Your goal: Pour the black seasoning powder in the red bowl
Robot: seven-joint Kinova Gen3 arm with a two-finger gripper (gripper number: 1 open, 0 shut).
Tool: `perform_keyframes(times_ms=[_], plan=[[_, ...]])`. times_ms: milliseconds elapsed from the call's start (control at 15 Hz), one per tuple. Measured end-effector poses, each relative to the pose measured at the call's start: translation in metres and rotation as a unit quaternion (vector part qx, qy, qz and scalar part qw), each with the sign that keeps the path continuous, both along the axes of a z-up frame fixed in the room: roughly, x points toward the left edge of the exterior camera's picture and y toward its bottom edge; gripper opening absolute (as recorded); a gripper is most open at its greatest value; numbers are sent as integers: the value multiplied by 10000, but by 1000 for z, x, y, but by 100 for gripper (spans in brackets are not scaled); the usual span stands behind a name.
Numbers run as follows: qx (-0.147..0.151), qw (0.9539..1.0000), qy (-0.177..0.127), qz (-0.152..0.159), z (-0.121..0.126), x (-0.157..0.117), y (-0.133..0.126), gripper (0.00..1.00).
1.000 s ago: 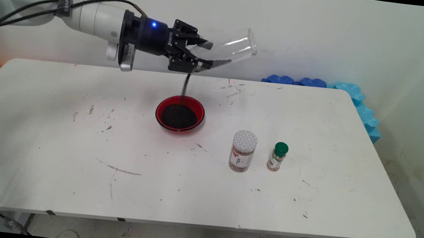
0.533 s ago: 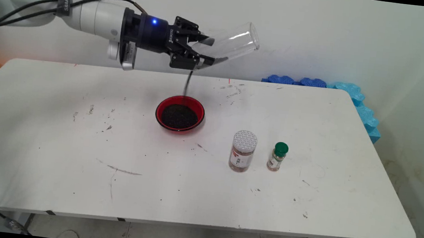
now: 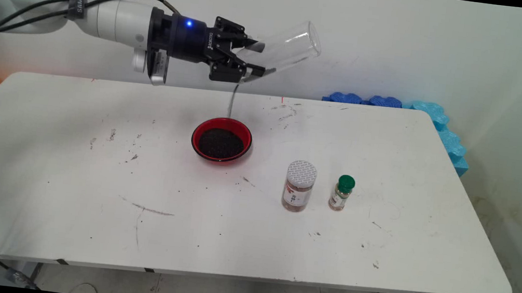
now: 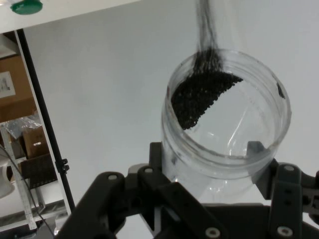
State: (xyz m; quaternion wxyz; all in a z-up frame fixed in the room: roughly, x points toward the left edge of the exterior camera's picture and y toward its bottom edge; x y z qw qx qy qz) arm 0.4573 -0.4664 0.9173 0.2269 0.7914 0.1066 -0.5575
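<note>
A: Arm pose?
B: Enters from upper left, runs roughly level above table's far side, white links, black wrist section with blue light lit, black cables strapped along it.
A: Gripper (image 3: 253,62)?
B: Points right, slightly tilted, well above the tabletop. Clamped on a clear jar (image 3: 284,49) near its mouth end, jar base angled up and right.
A: Hand view?
B: Black linkage rises from bottom edge, one finger (image 4: 158,162) pressed on jar's left wall, other on right wall. Jaws partly closed, stopped by the jar.
</note>
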Motion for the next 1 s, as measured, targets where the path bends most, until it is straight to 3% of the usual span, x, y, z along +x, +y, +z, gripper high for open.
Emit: perform_keyframes(times_ms=[1000], plan=[[-126,9996,244,21,5,0,0,0]])
